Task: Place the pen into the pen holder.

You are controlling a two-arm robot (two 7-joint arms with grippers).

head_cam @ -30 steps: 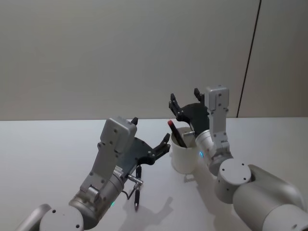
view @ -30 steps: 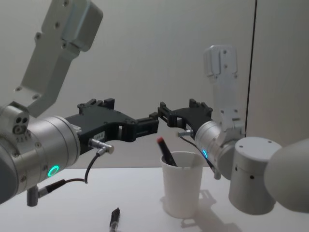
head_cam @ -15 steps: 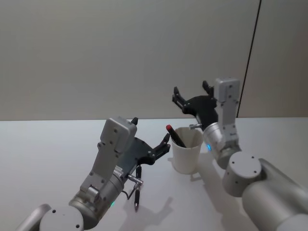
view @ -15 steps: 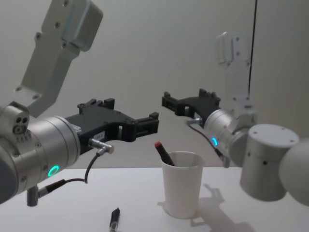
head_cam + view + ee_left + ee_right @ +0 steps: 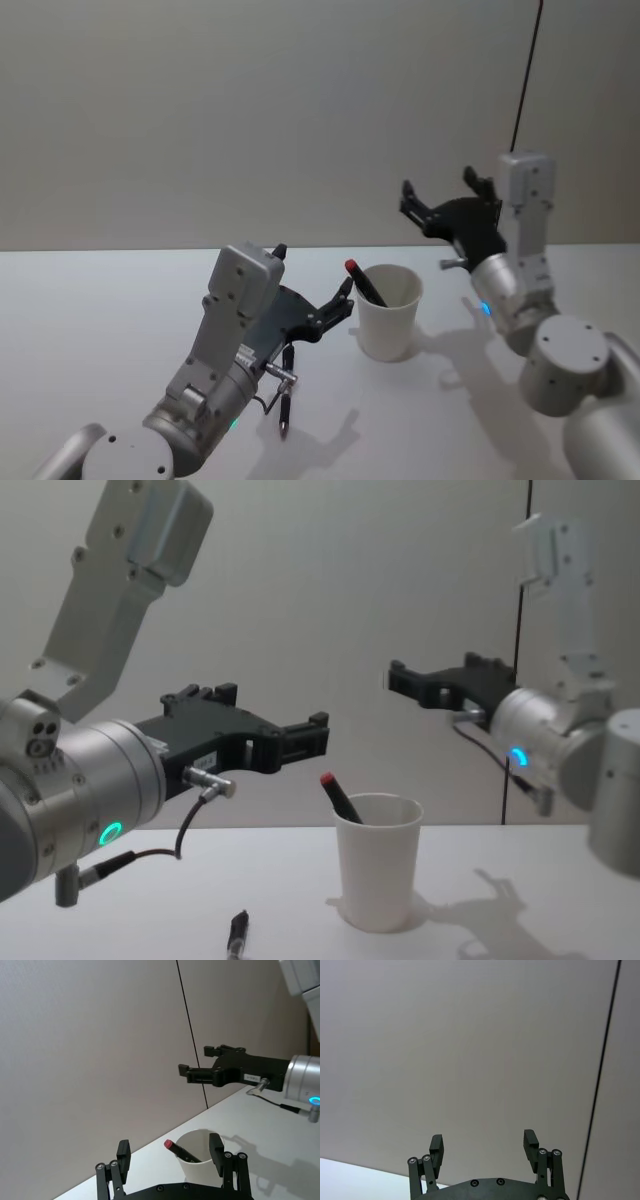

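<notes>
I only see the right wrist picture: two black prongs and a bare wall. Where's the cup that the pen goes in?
Observer: The pen holder stands on the table, lower than the right gripper and off to its left.
Operator: Is a pen in it?
Observer: Yes, a red-capped pen leans inside it.
Operator: Any other pen?
Observer: A dark pen lies on the table below the open left gripper.
</notes>
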